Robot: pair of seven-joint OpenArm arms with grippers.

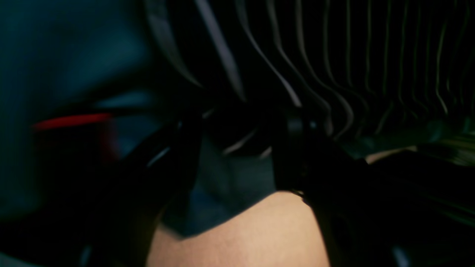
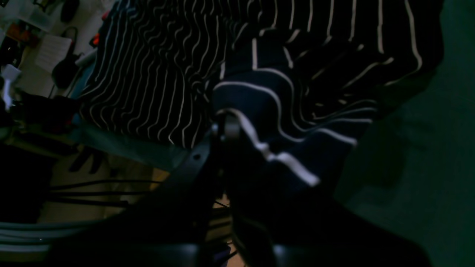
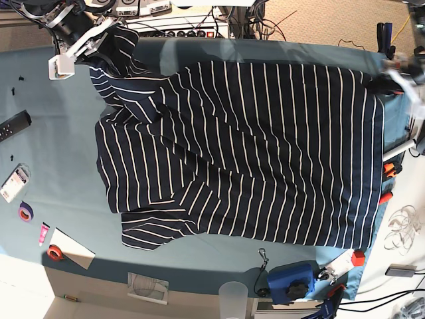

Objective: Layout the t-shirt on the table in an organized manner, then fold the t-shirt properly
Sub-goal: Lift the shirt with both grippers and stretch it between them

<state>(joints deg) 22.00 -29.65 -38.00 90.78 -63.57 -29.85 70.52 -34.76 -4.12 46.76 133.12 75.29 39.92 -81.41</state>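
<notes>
The dark navy t-shirt (image 3: pixel 265 153) with thin white stripes lies spread across the teal table (image 3: pixel 60 133), with one sleeve folded at the front left. My right gripper (image 3: pixel 109 41) is at the far left corner, shut on a raised bunch of the shirt's fabric (image 2: pixel 282 111); its fingertips (image 2: pixel 226 128) pinch a striped fold. My left gripper (image 3: pixel 384 81) is at the far right edge, blurred, part open near the shirt's corner. In the left wrist view its dark fingers (image 1: pixel 297 141) are parted before striped fabric (image 1: pixel 334 55), above teal cloth (image 1: pixel 55 55).
On the table's left lie a black remote (image 3: pixel 13 126), a white card (image 3: pixel 14 183), tape rolls (image 3: pixel 25 211) and a paper sheet (image 3: pixel 70 247). A plastic cup (image 3: pixel 232 299), a blue device (image 3: pixel 292 279) and red clips (image 3: pixel 387 169) sit by the front and right edges.
</notes>
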